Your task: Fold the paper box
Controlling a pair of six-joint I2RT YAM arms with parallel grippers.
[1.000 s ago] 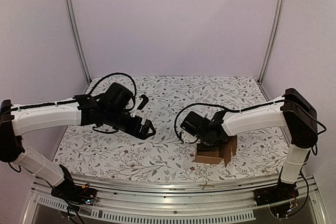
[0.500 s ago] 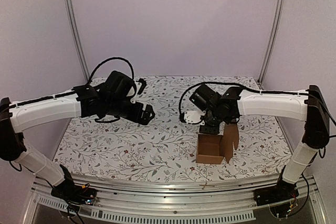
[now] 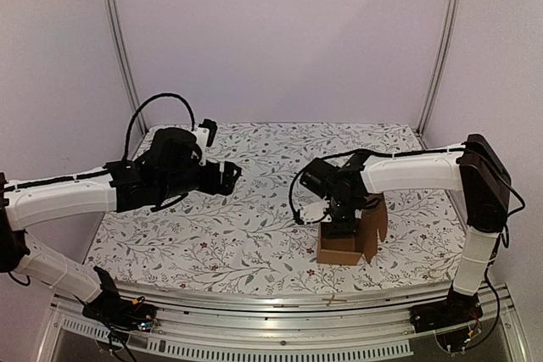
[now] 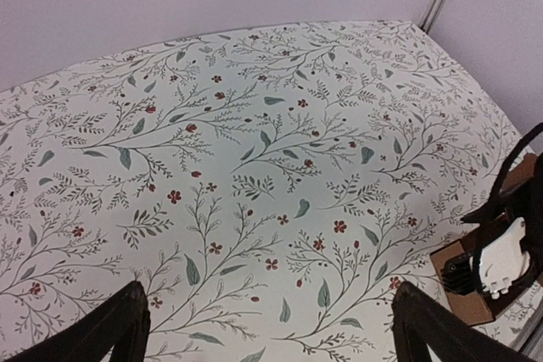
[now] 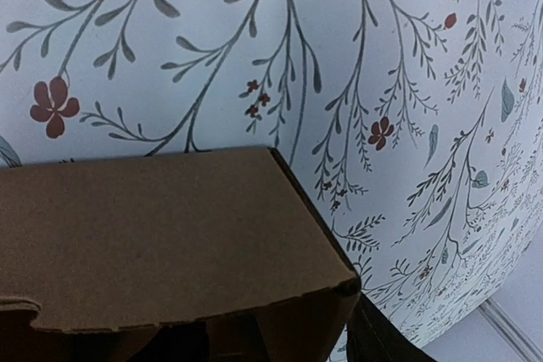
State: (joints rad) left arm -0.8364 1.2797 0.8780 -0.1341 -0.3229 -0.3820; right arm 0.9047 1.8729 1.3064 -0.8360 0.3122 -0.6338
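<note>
The paper box [image 3: 339,248] is a small brown carton standing on the right part of the table, with one flap [image 3: 374,219] upright on its right side. My right gripper [image 3: 335,223] points down right over the box's top opening. In the right wrist view the box [image 5: 170,235] fills the lower left, and one dark finger [image 5: 386,341] lies just outside its right corner; the other finger is hidden. My left gripper [image 3: 227,177] hangs open and empty above the table's left middle, well away from the box. Its view shows the box [image 4: 475,309] at the far right edge.
A floral cloth [image 3: 254,226] covers the table. Metal posts [image 3: 119,40] stand at the back corners before a plain wall. An aluminium rail [image 3: 280,298] runs along the near edge, and the box stands close to it.
My right gripper lifted off the box and widened its jaws, then came back down onto the box's top. The left arm drew back to the left and up.
</note>
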